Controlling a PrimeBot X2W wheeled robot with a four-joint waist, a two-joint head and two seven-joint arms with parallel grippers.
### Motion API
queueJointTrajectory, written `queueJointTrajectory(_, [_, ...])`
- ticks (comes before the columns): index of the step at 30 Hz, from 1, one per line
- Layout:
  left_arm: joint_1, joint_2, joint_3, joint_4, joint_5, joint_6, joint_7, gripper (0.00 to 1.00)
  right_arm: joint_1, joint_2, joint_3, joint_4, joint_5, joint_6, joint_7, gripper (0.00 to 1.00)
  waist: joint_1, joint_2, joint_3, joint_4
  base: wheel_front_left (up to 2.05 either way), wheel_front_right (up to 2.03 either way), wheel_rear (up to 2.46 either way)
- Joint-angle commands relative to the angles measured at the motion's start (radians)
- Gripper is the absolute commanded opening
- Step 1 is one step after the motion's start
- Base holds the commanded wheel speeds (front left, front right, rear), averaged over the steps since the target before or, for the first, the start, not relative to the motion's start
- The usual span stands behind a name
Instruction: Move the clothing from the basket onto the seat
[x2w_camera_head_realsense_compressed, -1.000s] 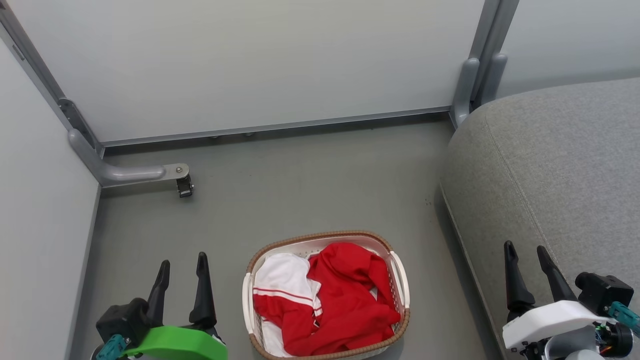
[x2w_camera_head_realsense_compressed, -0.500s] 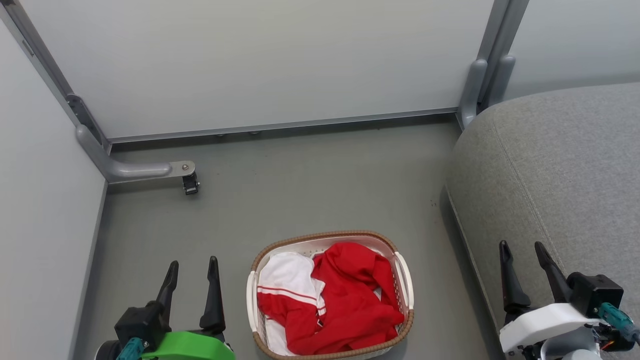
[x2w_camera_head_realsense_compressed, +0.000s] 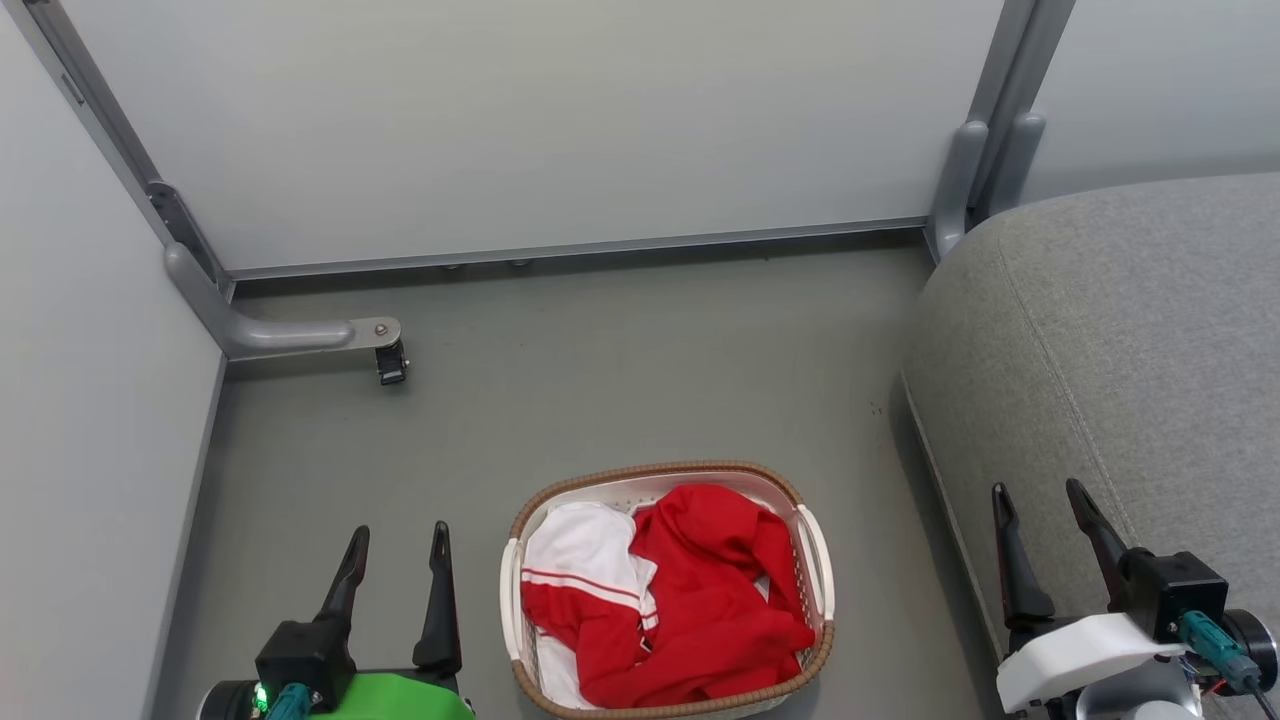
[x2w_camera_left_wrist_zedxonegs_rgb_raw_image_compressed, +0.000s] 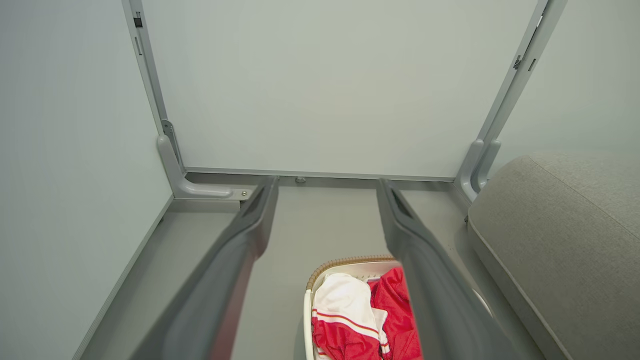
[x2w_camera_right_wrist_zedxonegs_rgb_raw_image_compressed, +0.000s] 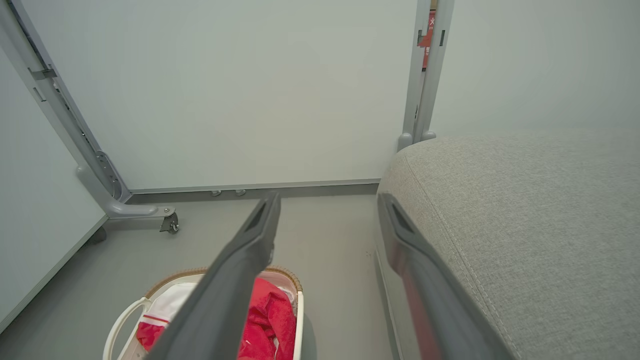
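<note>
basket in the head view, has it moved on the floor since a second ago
No. Everything in the head view slid right together, so the camera moved; the basket sits the same against the seat edge and the caster.

Head cam: high, aimed fwd and down at floor (x2w_camera_head_realsense_compressed: 620, 360), basket (x2w_camera_head_realsense_compressed: 655, 468) close below, seat (x2w_camera_head_realsense_compressed: 1150, 330) at right. Wrist cams: lower, aimed at back wall (x2w_camera_head_realsense_compressed: 560, 120). Shared by all 3: basket, seat, wall.

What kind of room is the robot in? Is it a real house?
Probably a mock living room in a lab: pale partition panels on a wheeled metal foot, a grey seat, a laundry basket.
</note>
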Motion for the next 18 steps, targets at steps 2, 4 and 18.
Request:
queueJointTrajectory(2, [0.013, 0.007, -0.003, 0.007, 0.019, 0.007, -0.010, 1.00, 0.011, -0.007, 0.000, -0.004, -0.023, 0.000, -0.010, 1.00, 0.0000, -0.0001, 0.000, 0.002, 0.00, 0.00, 0.00])
queueJointTrajectory(4, [0.010, 0.007, -0.001, 0.013, 0.012, 0.005, -0.008, 1.00, 0.010, -0.007, 0.001, -0.002, -0.020, 0.000, -0.010, 1.00, 0.0000, -0.0001, -0.001, 0.002, 0.00, 0.00, 0.00])
queueJointTrajectory(18, [0.007, 0.007, 0.003, 0.029, 0.002, 0.003, -0.007, 1.00, 0.010, -0.006, 0.001, 0.002, -0.019, 0.000, -0.010, 1.00, 0.0000, -0.0001, -0.004, 0.000, 0.00, 0.00, 0.00])
